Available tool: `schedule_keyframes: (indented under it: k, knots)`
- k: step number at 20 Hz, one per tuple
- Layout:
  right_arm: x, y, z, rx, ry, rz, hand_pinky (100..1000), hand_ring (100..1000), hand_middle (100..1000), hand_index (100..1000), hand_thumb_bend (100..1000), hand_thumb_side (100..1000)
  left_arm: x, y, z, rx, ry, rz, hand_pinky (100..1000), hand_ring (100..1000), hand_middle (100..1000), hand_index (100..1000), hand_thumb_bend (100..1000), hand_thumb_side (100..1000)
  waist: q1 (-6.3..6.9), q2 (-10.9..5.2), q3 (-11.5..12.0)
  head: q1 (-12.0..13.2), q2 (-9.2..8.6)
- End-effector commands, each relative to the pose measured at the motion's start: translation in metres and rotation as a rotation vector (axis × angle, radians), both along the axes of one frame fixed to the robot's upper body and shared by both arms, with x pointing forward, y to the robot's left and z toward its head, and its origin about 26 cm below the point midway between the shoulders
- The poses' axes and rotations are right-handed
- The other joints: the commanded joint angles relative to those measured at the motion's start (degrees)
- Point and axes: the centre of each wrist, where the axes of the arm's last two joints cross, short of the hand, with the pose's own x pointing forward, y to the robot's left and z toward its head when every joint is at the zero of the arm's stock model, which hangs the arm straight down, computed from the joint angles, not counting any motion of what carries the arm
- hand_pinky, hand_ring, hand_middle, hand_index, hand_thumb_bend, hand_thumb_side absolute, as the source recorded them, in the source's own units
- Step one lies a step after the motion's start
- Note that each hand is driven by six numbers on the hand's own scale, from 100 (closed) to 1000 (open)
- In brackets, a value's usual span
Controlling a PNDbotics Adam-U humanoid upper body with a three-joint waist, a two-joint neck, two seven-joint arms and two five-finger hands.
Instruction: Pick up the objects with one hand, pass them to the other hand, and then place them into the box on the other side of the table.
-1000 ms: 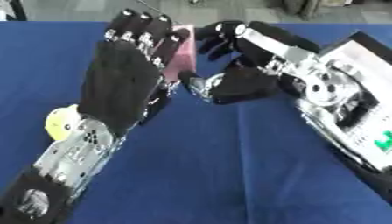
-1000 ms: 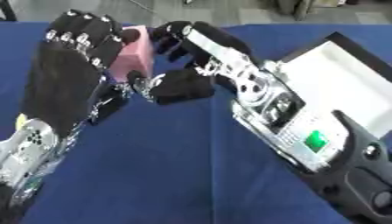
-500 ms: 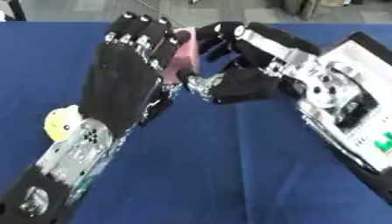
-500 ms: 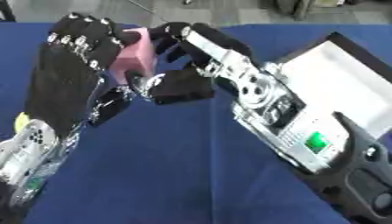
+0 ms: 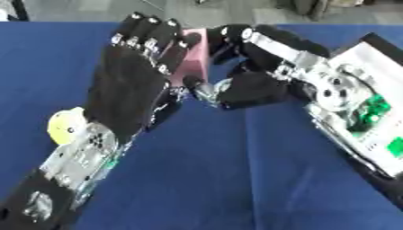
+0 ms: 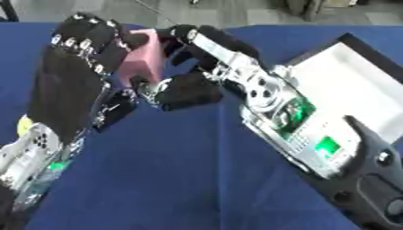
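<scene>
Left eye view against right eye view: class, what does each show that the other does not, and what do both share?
Only the left eye view shows most of the round yellow object beside the left forearm; the right eye view shows just a sliver. Only the right eye view shows the white box with its dark rim, largely uncovered. Both share the blue table, the left hand with bent fingers against the pink block, and the right hand curled round that block.

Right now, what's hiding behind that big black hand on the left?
A pink block stands behind the left hand, with the right hand curled round its other side. A yellow object peeks out lower down; the rest is covered.
</scene>
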Motion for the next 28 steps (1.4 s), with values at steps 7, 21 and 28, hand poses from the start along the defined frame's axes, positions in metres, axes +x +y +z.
schedule_keyframes:
  k: [7,21,28]
  knots:
    - [-0.0031,-0.0035,0.0050,-0.016,-0.037,-0.017,711,836,775,874,300,266,-0.0074,-0.0045,0.0102,-0.004,-0.043,-0.068,612,508,456,609,272,100,-0.03,-0.66,0.18,-0.15,-1.01]
    - [-0.0029,-0.0036,0.0054,0.083,-0.022,-0.009,675,769,524,603,158,142,-0.0042,-0.0072,0.0061,0.010,-0.026,-0.076,628,530,477,632,297,100,-0.08,-0.70,0.07,-0.12,-0.59]
    - [-0.0027,-0.0041,0.0048,0.136,-0.005,-0.021,627,701,424,424,168,100,-0.0053,-0.0078,0.0077,0.010,-0.035,-0.072,729,697,671,769,683,100,-0.17,-0.88,0.12,-0.11,-0.48]
